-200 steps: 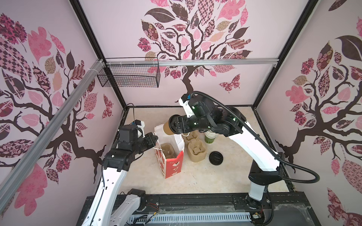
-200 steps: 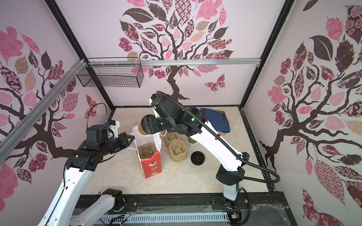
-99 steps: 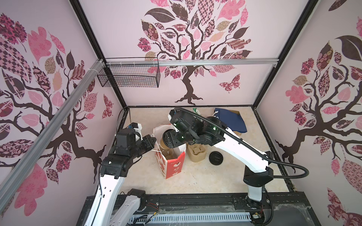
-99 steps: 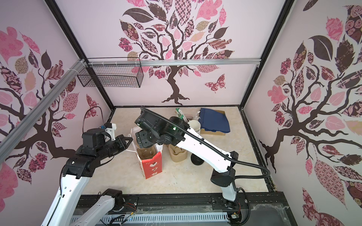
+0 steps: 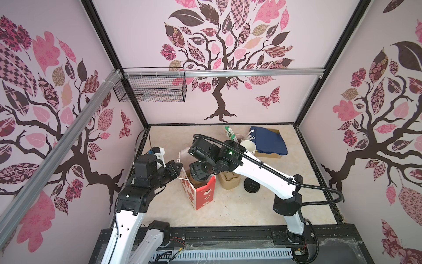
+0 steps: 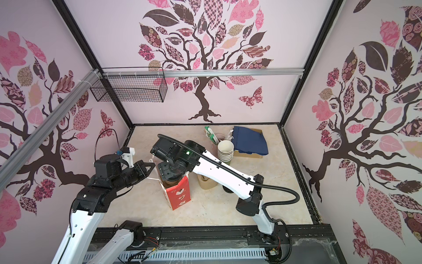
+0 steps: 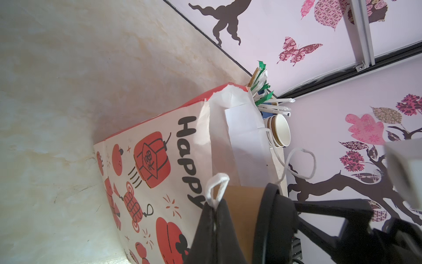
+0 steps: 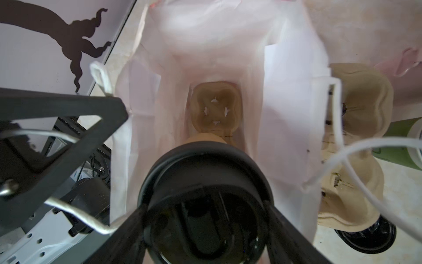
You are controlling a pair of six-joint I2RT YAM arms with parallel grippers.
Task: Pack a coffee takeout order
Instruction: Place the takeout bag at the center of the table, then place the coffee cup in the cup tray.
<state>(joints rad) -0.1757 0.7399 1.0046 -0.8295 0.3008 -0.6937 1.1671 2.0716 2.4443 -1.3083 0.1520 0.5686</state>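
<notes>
Right wrist view: mostly black lid (image 8: 206,182). It fills the lower middle, so the paper cup (image 7: 242,205) under it is nearly all hidden here (just a tan sliver past the rim).
Right gripper (image 8: 207,230): clamped on the paper cup's lid, one dark finger on each side. The tips are hard to pick out against the black plastic.
Cup spot: hanging in the mouth of the paper bag (image 8: 287,114), straight below the right gripper. Can't tell whether its base touches anything.
Pulp carrier (image 8: 215,107): on the bag floor, past the cup from the right gripper. It's tan, rough moulded fibre. One rounded-square well shows, with four little slits. The other well is behind the lid.
Left gripper (image 7: 213,219): jaws pinched closed on the white cord handle (image 7: 217,185), with a small loop of cord poking out past the tips.
Bag: matte paper, white inside, red lantern print and "HAPPY" outside. In both top views the right arm covers most of its opening.
Second carrier (image 8: 358,102): same tan pulp, outside the bag, across it from the left gripper.
Loose lid (image 8: 367,233): glossy black disc on the table (image 5: 228,210), just beside that carrier.
Napkin (image 5: 268,141): navy, folded flat on a cardboard box (image 5: 272,155), well apart from both grippers.
</notes>
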